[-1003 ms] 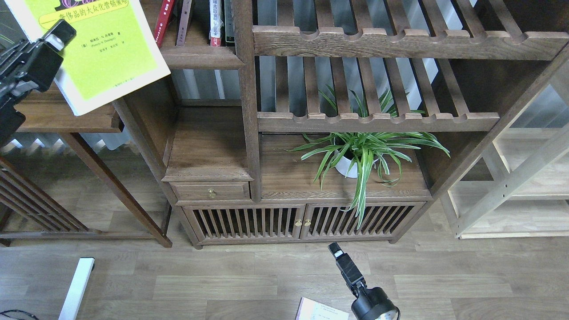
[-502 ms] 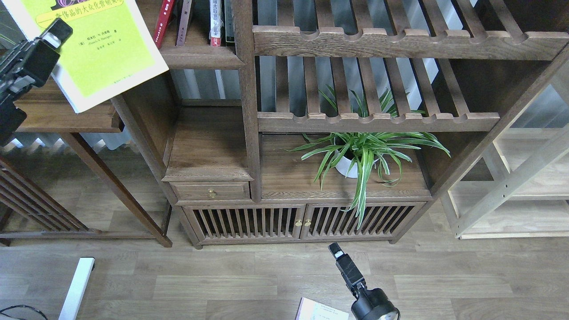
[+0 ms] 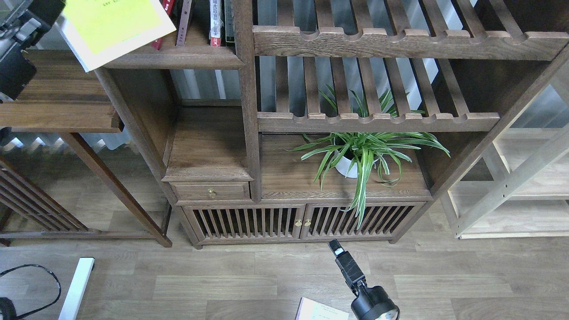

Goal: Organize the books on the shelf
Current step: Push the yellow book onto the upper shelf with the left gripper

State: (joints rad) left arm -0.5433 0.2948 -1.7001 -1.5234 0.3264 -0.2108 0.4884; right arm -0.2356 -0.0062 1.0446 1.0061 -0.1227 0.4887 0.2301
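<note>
My left gripper [image 3: 33, 18] is at the top left corner, shut on the left edge of the thick yellow-green book [image 3: 115, 26]. It holds the book tilted in the air over the front of the dark-brown shelf [image 3: 195, 58]. Most of the book is cut off by the top edge. A red book's edge [image 3: 168, 5] shows behind it, leaning on the shelf. The pale lavender-white book [image 3: 318, 312] lies at the bottom edge, beside my right arm. My right gripper [image 3: 336, 247] hangs low over the floor, seen dark and lengthwise.
Thin upright spines [image 3: 215, 22] stand on the shelf against the post. A lower brown board [image 3: 58, 109] is at the left. A potted spider plant [image 3: 355, 153] sits under slatted racks [image 3: 378, 120]. Pale light-wood shelving [image 3: 524, 178] is at the right. A white bar [image 3: 75, 289] lies on the floor, and a black cable [image 3: 31, 275] hangs from my left arm.
My left gripper has risen with the yellow-green book, which has moved up and slightly right, now mostly out of the top edge. More of the black cable has come into view at the bottom left. The right arm has barely moved.
</note>
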